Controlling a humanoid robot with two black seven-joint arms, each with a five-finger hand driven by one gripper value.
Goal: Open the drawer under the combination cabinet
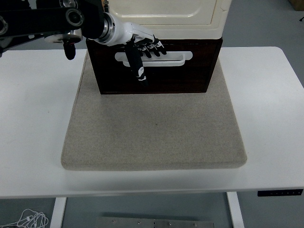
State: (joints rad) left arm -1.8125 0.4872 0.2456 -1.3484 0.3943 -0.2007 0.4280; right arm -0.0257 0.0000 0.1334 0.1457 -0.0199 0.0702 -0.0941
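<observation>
While the left hand [142,47] reaches in from the left edge, its four fingers [153,49] are open just above the white handle [175,59] of the dark drawer [156,76], thumb hanging down in front; they are not hooked on it yet. This handle runs left to right across the drawer front, directly under the fingertips. One drawer sits beneath one cream cabinet [166,14], on one grey mat [152,128] spread over the table [33,118]. Only one hand shows.
</observation>
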